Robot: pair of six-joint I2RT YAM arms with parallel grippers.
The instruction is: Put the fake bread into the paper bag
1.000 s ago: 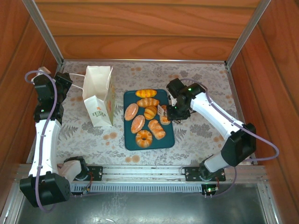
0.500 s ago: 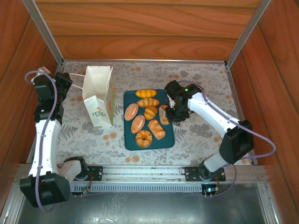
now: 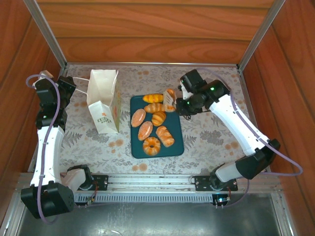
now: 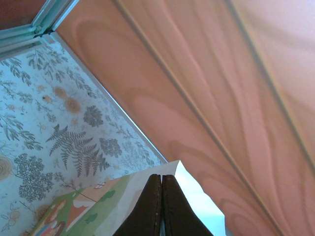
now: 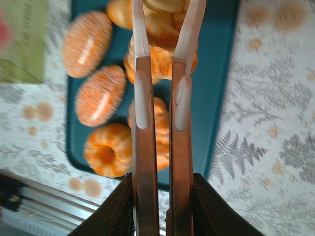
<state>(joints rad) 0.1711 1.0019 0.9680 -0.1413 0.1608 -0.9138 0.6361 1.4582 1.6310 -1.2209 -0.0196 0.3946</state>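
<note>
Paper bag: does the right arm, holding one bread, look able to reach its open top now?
Probably yes. The right hand holds a bread lifted above the tray; the paper bag stands open-topped left of it, with nothing tall between them.

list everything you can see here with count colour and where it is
bread on the tray: seven, golden brown, spread over the tray
held bread: one, golden brown, between the right gripper's fingers, over the tray's far right corner
tray: one, dark teal, middle of the table
paper bag: one, white with green and coloured print, upright left of the tray
tablecloth: one, pale with leaf and flower print, covering the table
wooden walls: three, brown, left, far and right sides
left gripper: one, dark fingers, shut, by the bag's edge
right gripper: one, shut on the held bread
</note>
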